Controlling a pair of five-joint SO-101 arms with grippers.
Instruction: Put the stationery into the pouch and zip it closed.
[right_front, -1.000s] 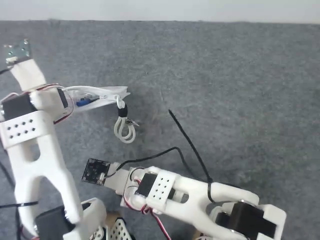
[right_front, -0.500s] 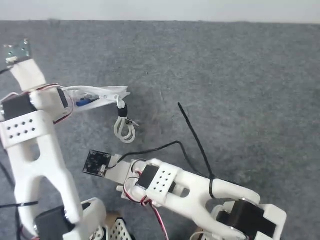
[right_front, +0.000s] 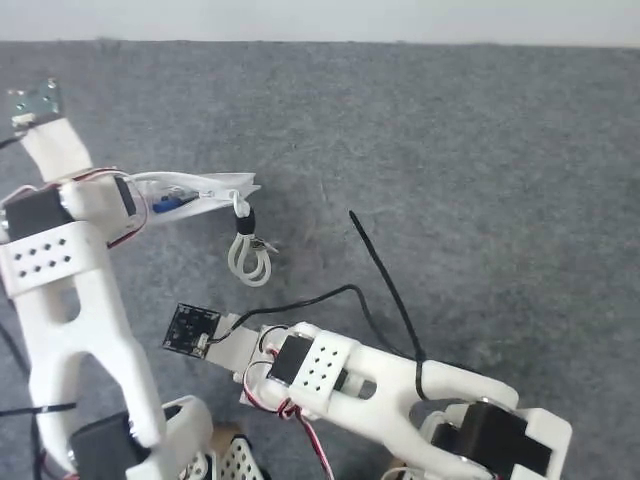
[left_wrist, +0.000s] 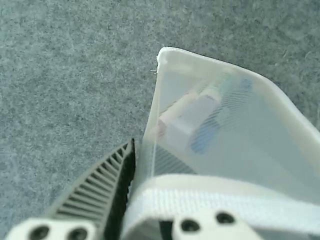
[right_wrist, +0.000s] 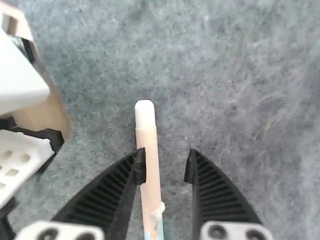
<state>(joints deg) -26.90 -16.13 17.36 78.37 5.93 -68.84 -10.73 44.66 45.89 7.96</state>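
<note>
Pouch: the pouch (left_wrist: 220, 130) hung by one end from the left gripper, its free end over the mat (right_front: 480, 150). Some stationery (left_wrist: 200, 120) showed through its mesh, already inside.
Left gripper: the left gripper (left_wrist: 142, 170) was clamped on the pouch's edge, with the fabric pinched between its jaws.
Pen: a pen (right_wrist: 146, 145) lay on the mat between the right gripper's jaws. It touched one jaw and stood apart from the other.
Right gripper: the right gripper (right_wrist: 165, 160) had its jaws apart around the pen, low over the mat and near the left arm's base (right_wrist: 20, 150). It was well apart from the pouch.
Zip: the loop (right_front: 250, 258) on the zip pull hung in the air from the pouch's free end. Whether the mouth was open could not be told.
Risk, grip: since the pen sat against one jaw only, a closing move would likely push it sideways, so it might roll or end up pinched askew.
Risk, slip: a grip far from the pen's middle could let it tilt and drop on the way to the pouch.
Risk, base: with the base so close, a lift or swing might knock the pen or jaw against it.
Risk, mouth: the limp pouch was held at one end, so its mouth might sag shut and the pen could jab the fabric or miss.
Risk, cable: the cable (right_front: 385, 280) arched over the right arm and might snag on a long reach.
</note>
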